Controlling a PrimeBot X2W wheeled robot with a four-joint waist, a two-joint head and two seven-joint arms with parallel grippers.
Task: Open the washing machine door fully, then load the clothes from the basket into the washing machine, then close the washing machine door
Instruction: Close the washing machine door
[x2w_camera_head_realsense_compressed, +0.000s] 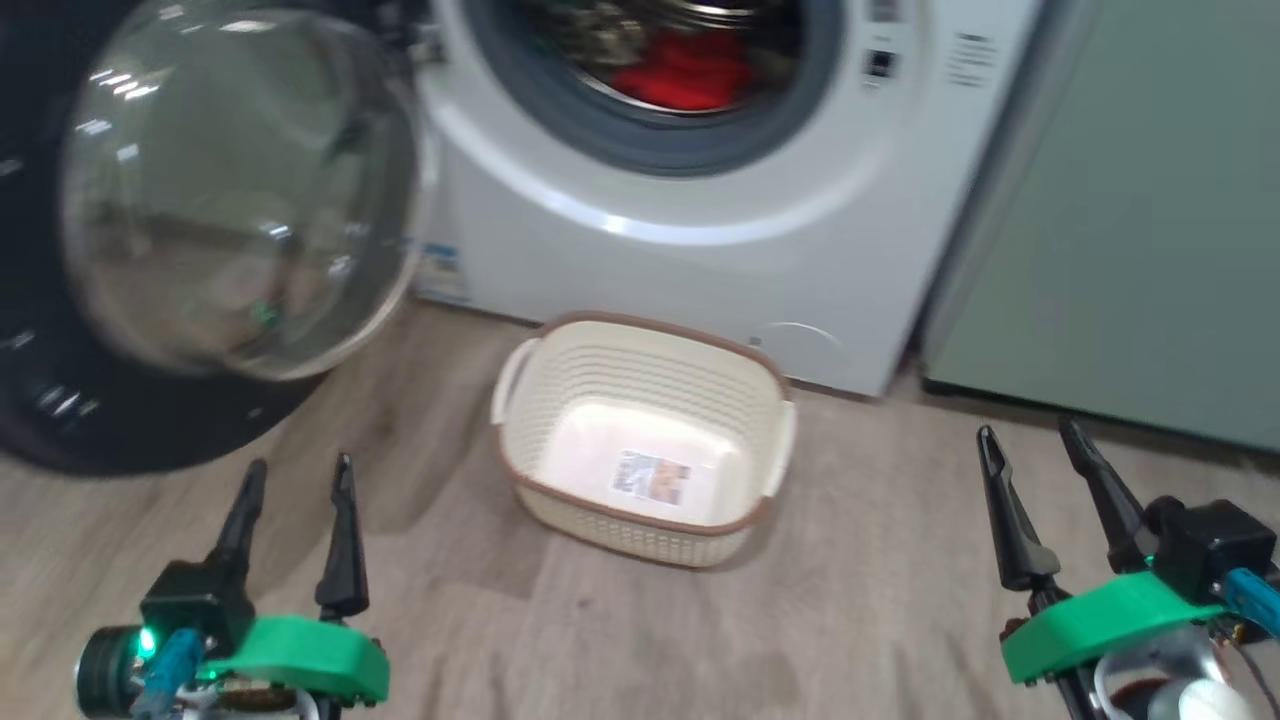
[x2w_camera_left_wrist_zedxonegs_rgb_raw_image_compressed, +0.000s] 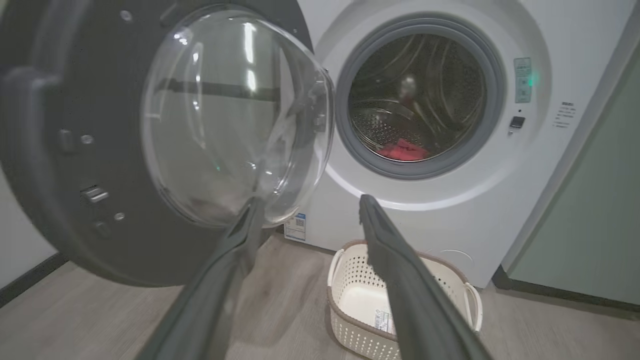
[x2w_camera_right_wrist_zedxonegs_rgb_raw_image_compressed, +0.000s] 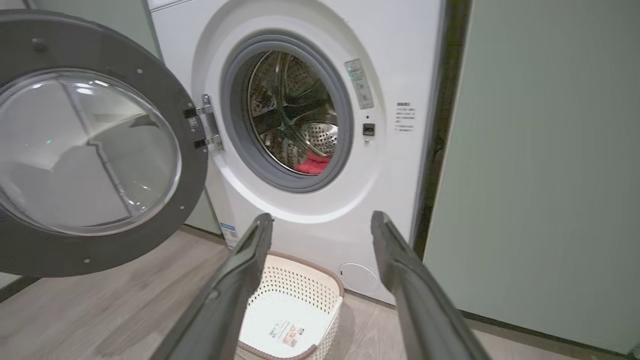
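The basket (x2w_camera_head_realsense_compressed: 620, 380) holds a label (x2w_camera_head_realsense_compressed: 650, 477), its print too small to read.

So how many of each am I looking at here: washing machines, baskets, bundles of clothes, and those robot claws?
Washing machine: 1, its door swung open
Basket: 1, empty but for a label
Clothes: 1 red bundle, inside the machine
Grippers: 2, left gripper and right gripper, both open
Total: 5
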